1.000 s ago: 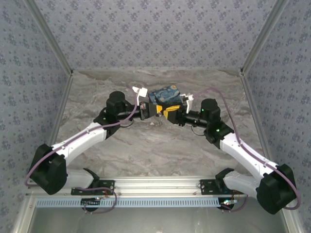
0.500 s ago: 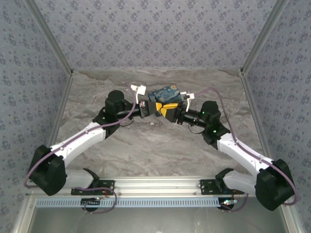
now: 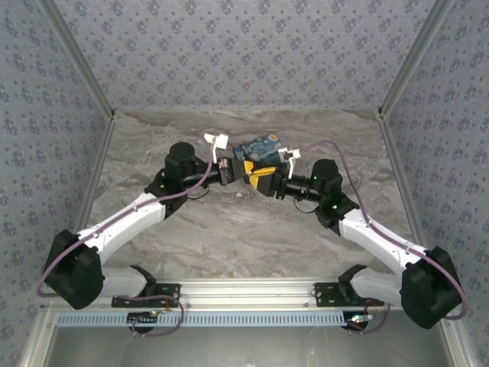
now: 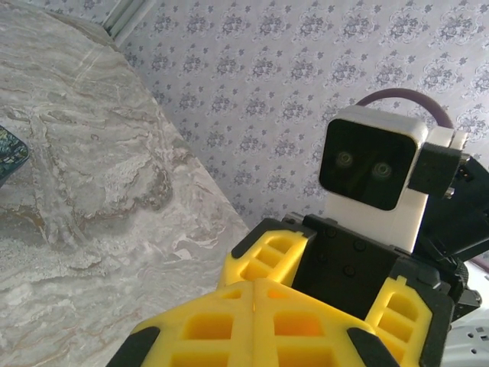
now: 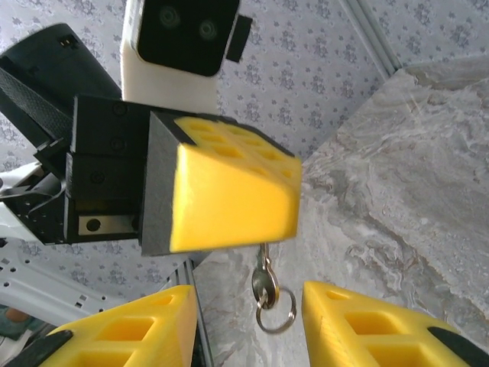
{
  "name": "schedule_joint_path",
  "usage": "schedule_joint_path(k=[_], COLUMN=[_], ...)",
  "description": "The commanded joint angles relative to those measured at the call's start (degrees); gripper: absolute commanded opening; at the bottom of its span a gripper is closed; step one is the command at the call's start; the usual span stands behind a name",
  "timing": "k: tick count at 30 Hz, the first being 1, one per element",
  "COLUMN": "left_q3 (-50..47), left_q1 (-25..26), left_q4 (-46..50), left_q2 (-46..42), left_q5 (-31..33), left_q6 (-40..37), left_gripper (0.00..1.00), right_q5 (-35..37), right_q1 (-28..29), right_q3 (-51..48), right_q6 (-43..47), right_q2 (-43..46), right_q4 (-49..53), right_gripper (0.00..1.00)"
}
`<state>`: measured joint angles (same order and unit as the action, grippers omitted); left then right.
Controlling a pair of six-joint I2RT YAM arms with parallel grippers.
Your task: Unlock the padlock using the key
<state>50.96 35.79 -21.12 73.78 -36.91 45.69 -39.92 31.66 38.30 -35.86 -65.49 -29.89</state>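
My left gripper [image 3: 243, 170] is shut, its yellow fingers [image 4: 254, 306] pressed flat together. A small silver key [image 5: 264, 283] with a wire ring [image 5: 276, 313] hangs head down from under those left fingers [image 5: 229, 199]; its upper end is hidden between them. My right gripper [image 5: 248, 300] is open, one finger [image 5: 122, 336] left of the key and the other [image 5: 367, 321] right of it, neither touching it. In the top view the right gripper [image 3: 260, 182] meets the left one tip to tip. The padlock is hidden.
A blue-and-yellow swirl-painted box [image 3: 257, 148] sits just behind the two grippers; its corner [image 4: 9, 153] shows at the left edge of the left wrist view. Patterned walls [image 3: 244, 53] enclose the marble table [image 3: 229, 229] on three sides.
The right arm has slid left and forward toward the left gripper, and its jaws have widened a little around the hanging key. The left gripper has stayed shut, nearly in place.
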Motion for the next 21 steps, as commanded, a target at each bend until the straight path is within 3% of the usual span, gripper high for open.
schedule_joint_path(k=[1,9,21], left_q3=[2.21,2.02,1.4], left_q1=[0.4,0.42,0.4], left_q4=[-0.52,-0.32,0.37], left_q2=[-1.99,-2.15,-2.93], left_q5=[0.51,0.6,2.17], left_q6=[-0.53,-0.65,-0.83], left_gripper=[0.0,0.0,0.0], right_q5=[-1.56,-1.39,-0.37], right_q1=[0.49,1.12,1.1], right_q3=[2.54,3.71,2.55], right_q6=[-0.67,-0.69,-0.66], right_q2=[-0.81,-2.26,-1.69], right_q4=[1.4,0.81,1.16], right_gripper=[0.41,0.38,0.23])
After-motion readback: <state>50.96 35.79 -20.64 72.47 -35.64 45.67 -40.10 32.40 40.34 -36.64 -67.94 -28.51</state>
